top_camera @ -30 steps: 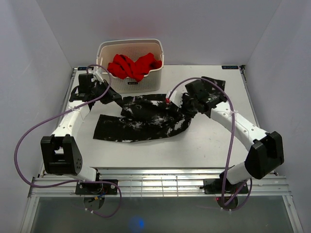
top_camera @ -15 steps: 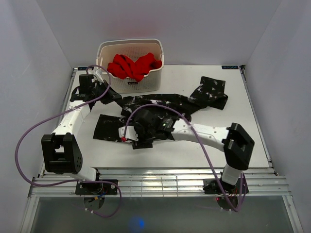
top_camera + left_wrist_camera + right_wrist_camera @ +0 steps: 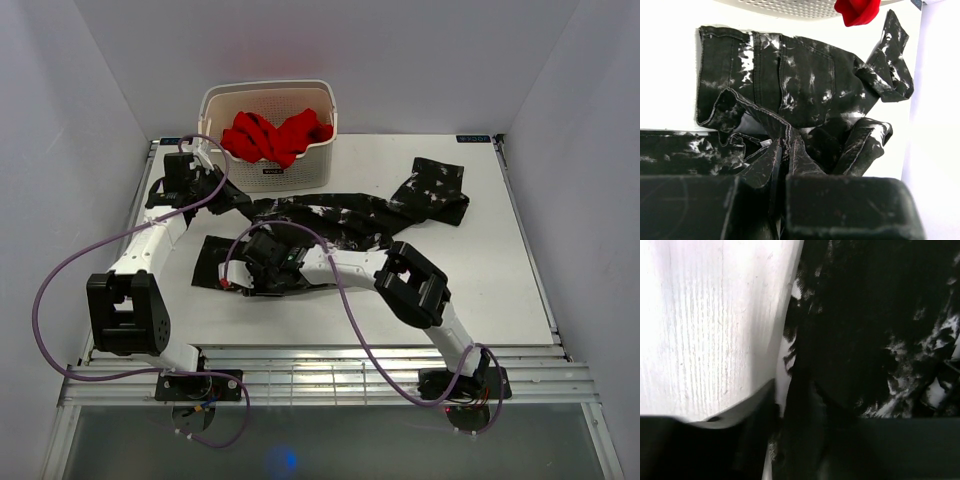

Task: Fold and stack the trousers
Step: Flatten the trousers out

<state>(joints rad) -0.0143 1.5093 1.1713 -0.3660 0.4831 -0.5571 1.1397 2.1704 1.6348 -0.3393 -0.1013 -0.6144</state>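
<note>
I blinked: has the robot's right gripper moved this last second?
Yes. The right gripper swung leftward, from right of the white perforated plastic basket to in front of its left half, over the black white-speckled trousers.

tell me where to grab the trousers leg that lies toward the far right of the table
Probably the leg end of the trousers, approached from the right side of the table. It is the cloth's outermost tip, with bare table to its right and near sides, so its edge can be pinched unobstructed.
</note>
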